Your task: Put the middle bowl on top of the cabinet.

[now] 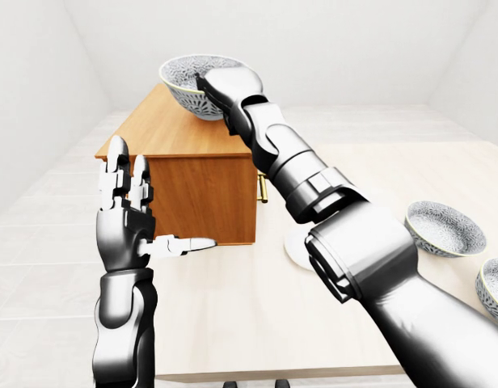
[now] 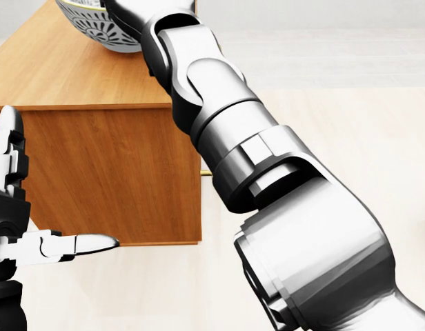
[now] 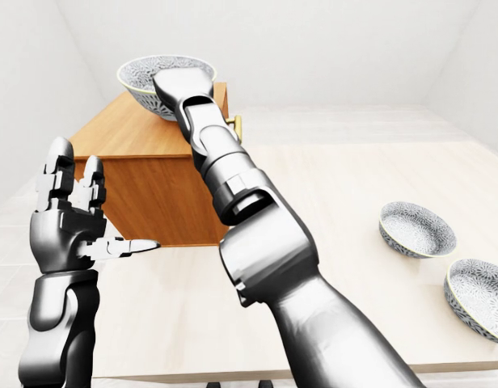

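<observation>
Mia: What is the big box made of?
Ben: The cabinet (image 1: 196, 190) is brown wood with thin lines running through it. It is a long box with a flat top and sharp corners. A shiny gold handle (image 1: 263, 191) sticks out of one side, right by the arm.
Mia: Where is the middle bowl?
Ben: The middle bowl (image 1: 184, 93) is up over the cabinet's top, near the top of the left-eye view. It is round and deep. It is white with lots of little grey marks and has a pale yellow edge. I cannot tell if its bottom touches the wood.
Mia: Who has it?
Ben: The right hand (image 1: 229, 85). It is smooth, shiny grey metal, and it is clamped on the bowl's rim.
Mia: What is in the bowl?
Ben: I see only the same grey marks on its inside.
Mia: And the other hand?
Ben: The left hand (image 1: 126, 217) is low on the left. Its fingers stand straight up and apart, and the thumb points sideways at the cabinet's brown side. I cannot tell if the thumb tip touches it.
Mia: Are there more bowls?
Ben: Yes. A second bowl (image 3: 417, 229) and a third bowl (image 3: 479, 297) sit near each other on the pale wooden table (image 3: 354, 178), well apart from the cabinet. Both have the same marks, and their dotted insides show. The view's edge cuts off the third one.
Mia: Anything else?
Ben: A flat white round thing (image 1: 292, 245) lies on the table by the right arm, mostly hidden.
</observation>
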{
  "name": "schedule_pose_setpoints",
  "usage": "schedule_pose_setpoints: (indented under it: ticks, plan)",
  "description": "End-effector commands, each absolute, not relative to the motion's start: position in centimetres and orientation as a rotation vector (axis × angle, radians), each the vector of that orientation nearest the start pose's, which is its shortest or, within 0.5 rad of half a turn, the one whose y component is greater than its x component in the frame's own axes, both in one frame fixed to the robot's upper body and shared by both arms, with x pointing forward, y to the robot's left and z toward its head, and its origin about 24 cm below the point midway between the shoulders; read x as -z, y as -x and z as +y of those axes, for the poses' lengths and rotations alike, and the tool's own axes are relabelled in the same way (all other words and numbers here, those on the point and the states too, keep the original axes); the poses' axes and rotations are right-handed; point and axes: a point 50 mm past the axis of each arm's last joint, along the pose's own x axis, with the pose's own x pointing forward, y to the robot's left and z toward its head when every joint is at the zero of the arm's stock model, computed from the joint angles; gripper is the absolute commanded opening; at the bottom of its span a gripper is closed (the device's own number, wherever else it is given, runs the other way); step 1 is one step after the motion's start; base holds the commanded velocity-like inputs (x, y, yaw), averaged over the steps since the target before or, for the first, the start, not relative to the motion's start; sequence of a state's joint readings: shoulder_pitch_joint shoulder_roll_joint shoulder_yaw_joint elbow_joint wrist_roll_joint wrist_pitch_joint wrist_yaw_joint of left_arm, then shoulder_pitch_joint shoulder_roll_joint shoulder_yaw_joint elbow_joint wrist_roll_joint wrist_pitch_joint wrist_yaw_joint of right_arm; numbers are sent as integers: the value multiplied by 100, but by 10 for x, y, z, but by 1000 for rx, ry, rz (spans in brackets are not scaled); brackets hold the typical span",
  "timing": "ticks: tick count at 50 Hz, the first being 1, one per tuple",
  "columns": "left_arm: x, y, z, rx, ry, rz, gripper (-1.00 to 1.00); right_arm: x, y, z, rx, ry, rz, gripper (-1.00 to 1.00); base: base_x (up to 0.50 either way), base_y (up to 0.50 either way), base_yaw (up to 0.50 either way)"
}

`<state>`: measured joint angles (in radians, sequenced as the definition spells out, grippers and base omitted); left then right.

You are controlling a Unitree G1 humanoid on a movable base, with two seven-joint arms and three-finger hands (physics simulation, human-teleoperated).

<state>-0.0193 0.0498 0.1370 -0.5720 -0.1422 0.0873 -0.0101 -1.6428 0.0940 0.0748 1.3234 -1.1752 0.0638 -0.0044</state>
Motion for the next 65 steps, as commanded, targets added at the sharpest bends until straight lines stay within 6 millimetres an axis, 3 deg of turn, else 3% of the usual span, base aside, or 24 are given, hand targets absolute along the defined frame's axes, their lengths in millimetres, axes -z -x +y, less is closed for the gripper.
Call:
schedule_pose_setpoints:
  ticks: [1,5,17,18,21,22,24,26,27,32,46,58,65]
  plan:
    - [-169,-225,180,-58,60,-518,100,-262,-407,13,-164,1530,-392,-100,0,0,0]
    - [-169,-225,180,-55,60,-519,100,-253,-407,15,-176,1541,-387,-100,0,0,0]
    - [-170,-224,179,-49,63,-521,100,-254,-406,16,-185,1537,-383,-94,0,0,0]
    - [-170,-224,179,-48,62,-522,100,-254,-406,16,-184,1540,-384,-67,0,0,0]
    - [-170,-224,179,-48,62,-521,100,-255,-406,17,-182,1538,-387,-52,0,0,0]
    - [-169,-224,179,-48,62,-518,100,-255,-406,17,-183,1537,-388,-39,0,0,0]
    - [-170,-224,179,-48,62,-524,100,-257,-406,18,-182,1537,-392,-5,0,0,0]
    - [-170,-224,179,-48,62,-522,100,-258,-405,18,-180,1536,-394,49,0,0,0]
    - [-170,-224,179,-47,61,-522,100,-261,-405,19,-179,1535,-401,65,0,0,0]
    - [-170,-224,179,-47,62,-523,100,-265,-404,21,-176,1535,-414,95,0,0,0]
    - [-170,-224,179,-44,63,-522,100,-286,-399,29,-154,1536,-470,100,0,0,0]
    - [-169,-224,179,-43,63,-518,100,-327,-389,35,-106,1525,-567,100,0,0,0]
    - [-169,-224,179,-43,60,-517,100,-328,-380,44,-145,1496,-601,100,0,0,0]
